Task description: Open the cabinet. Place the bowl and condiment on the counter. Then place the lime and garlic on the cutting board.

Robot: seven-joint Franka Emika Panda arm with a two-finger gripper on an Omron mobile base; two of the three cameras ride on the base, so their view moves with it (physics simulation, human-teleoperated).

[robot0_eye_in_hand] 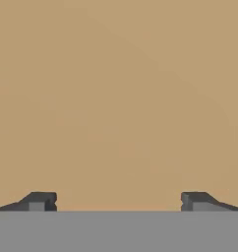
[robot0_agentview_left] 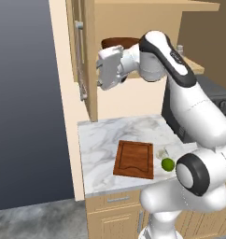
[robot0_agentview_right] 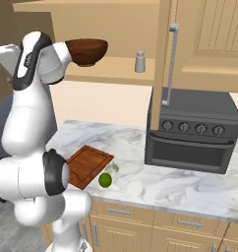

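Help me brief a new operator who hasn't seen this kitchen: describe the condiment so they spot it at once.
Start at the open cabinet above the marble counter and look on its lower shelf. The condiment stands upright there, right of the bowl and apart from it. It is a small grey cylinder with a paler cap, far slimmer than the wide dark wooden bowl.

We see the cabinet point(robot0_agentview_right: 190, 39) open, the dark wooden bowl point(robot0_agentview_right: 86, 51) and grey condiment point(robot0_agentview_right: 139, 62) upright on its shelf, apart. On the marble counter point(robot0_agentview_right: 155, 182) the reddish cutting board point(robot0_agentview_left: 134, 159) lies flat, with the green lime point(robot0_agentview_left: 167, 164) and pale garlic point(robot0_agentview_left: 161, 153) just beside its right edge, off it.
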